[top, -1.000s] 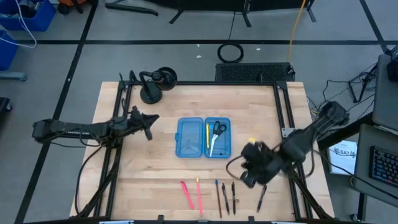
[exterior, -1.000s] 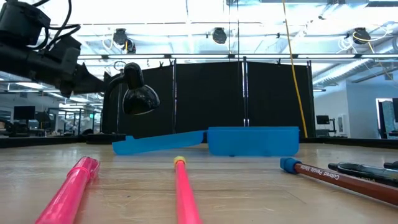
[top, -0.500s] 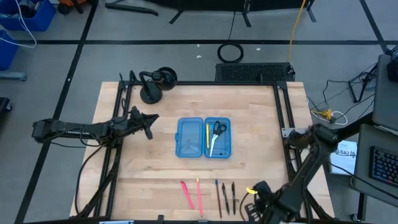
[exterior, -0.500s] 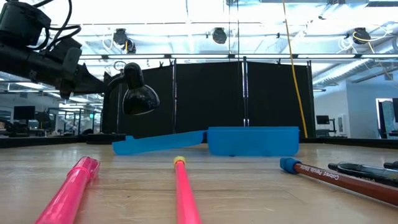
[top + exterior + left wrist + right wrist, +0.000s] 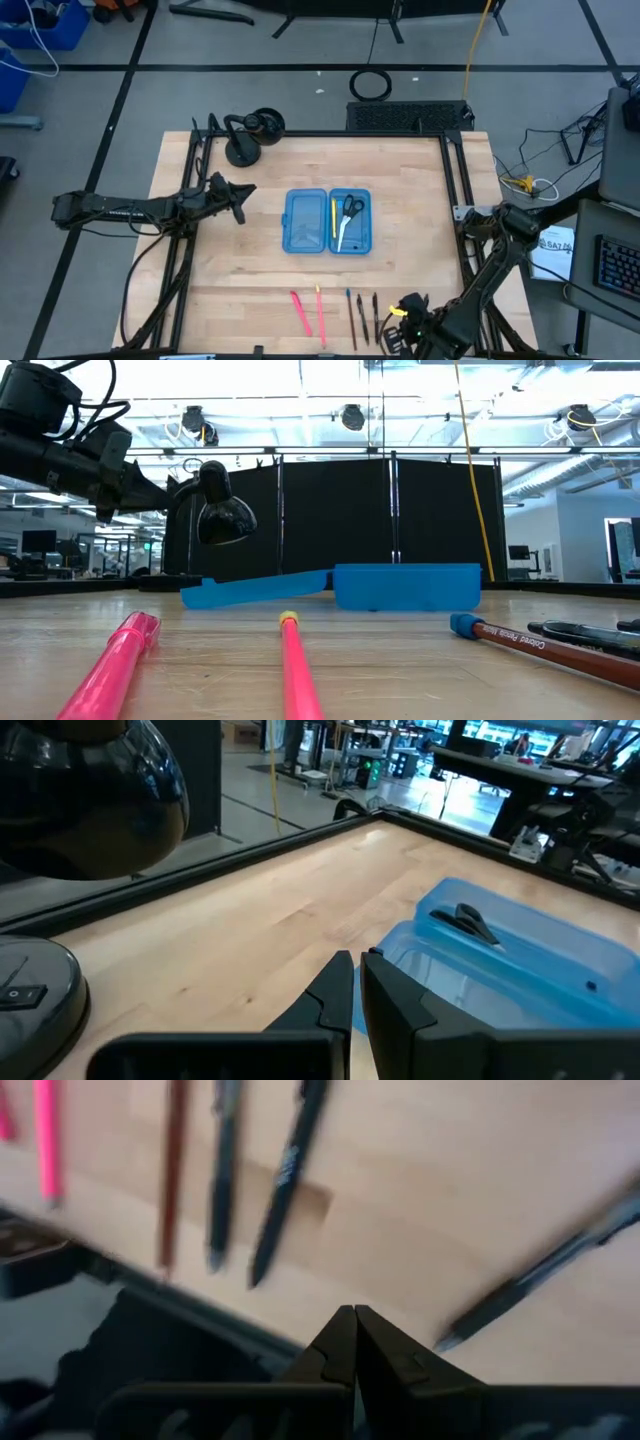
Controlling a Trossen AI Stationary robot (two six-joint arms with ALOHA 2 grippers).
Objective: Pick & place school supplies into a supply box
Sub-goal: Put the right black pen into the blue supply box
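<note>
The supply box (image 5: 328, 222) lies open in the middle of the table, a translucent blue case with a yellow pencil (image 5: 333, 217) and black-handled scissors (image 5: 349, 208) in its right half. Near the table's near edge lie, in a row, two pink markers (image 5: 300, 312), a blue-tipped brown pencil and dark pens (image 5: 369, 316). My right gripper (image 5: 355, 1325) is shut and hovers over the near edge, just right of that row (image 5: 396, 320), touching nothing. One more dark pen (image 5: 545, 1275) lies to its side. My left gripper (image 5: 358, 982) is shut and waits left of the box (image 5: 240, 195).
A black desk lamp (image 5: 245, 135) stands at the far left corner. A black metal frame (image 5: 455, 170) runs along the table's sides. Bare wood lies between the box and the row of pens. Past the near edge the right wrist view shows dark floor (image 5: 170, 1350).
My right arm has swung from beside the box's right side down toward the table's near edge, ending over the near right corner beside the row of pens. Most of that move came first; since then it has barely shifted. The supplies and box have stayed put.
</note>
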